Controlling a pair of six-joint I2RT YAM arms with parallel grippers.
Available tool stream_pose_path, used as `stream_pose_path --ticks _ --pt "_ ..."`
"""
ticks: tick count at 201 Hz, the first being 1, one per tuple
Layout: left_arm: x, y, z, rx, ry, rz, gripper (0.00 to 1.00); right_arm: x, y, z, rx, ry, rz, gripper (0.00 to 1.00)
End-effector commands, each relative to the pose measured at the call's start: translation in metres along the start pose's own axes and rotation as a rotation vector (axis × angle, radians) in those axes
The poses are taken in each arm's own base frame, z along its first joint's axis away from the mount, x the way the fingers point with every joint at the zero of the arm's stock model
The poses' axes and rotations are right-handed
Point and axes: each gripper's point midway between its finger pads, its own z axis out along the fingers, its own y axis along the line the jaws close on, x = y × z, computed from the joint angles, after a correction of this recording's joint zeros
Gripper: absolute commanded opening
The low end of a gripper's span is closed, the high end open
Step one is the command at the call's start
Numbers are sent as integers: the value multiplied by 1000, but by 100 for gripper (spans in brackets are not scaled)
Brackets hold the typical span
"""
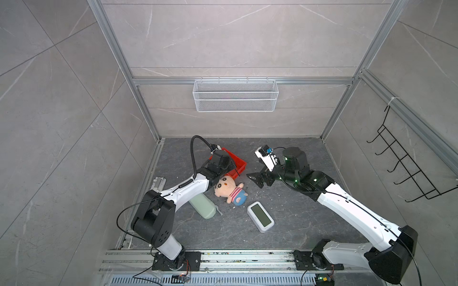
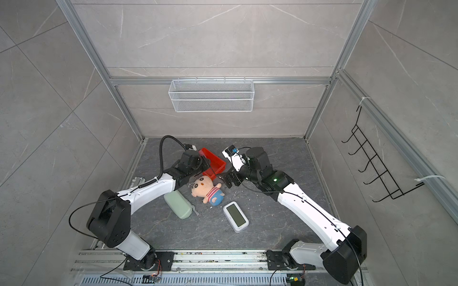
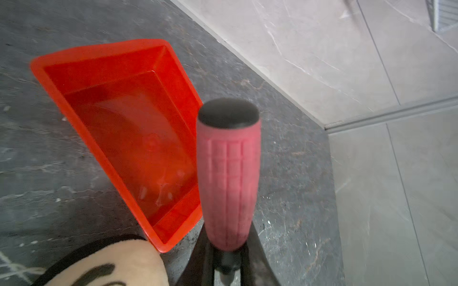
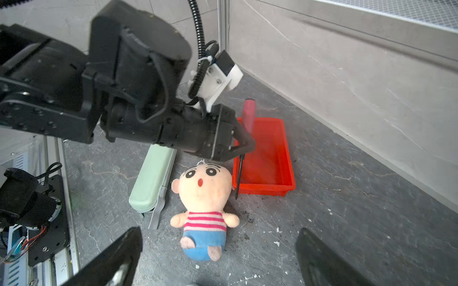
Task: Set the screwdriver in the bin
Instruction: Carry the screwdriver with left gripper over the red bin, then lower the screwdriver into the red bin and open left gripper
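The left gripper (image 4: pixel 244 148) was closed on the screwdriver (image 4: pixel 248 114) where the red handle met the black shaft, with the handle uppermost and the shaft pointing down. The tool hung at the rim of the red bin (image 4: pixel 287 158), beside the head of the plush doll (image 4: pixel 203 193), and was not lying in the bin. The right gripper (image 1: pixel 259 180) stood wide open and empty, near the bin. The table (image 1: pixel 297 222) was dark grey marbled stone, enclosed by grey wall panels (image 1: pixel 235 37) in an aluminium frame.
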Motion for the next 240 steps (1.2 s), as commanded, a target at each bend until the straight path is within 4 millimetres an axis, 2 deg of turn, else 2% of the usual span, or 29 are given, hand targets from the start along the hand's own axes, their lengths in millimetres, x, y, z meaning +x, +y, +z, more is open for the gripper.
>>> stream_pose_path --ticks 1,46,93,122,151,240 --pt "-10 20 1 -164 -21 -59 0 -9 10 3 -35 -22 -42 99" --pt "-22 26 10 -278 -12 -130 0 -11 7 9 -5 -23 -48 99" --pt "-33 44 26 -330 2 -239 0 -9 5 9 10 -11 -56 99" --pt "-32 54 39 -348 51 -286 0 -7 4 10 24 0 -62 99" --pt "-32 53 50 -353 69 -275 0 -6 2 11 31 8 -60 99" --pt "-14 65 80 -405 130 -302 0 1 1 13 39 36 -56 99"
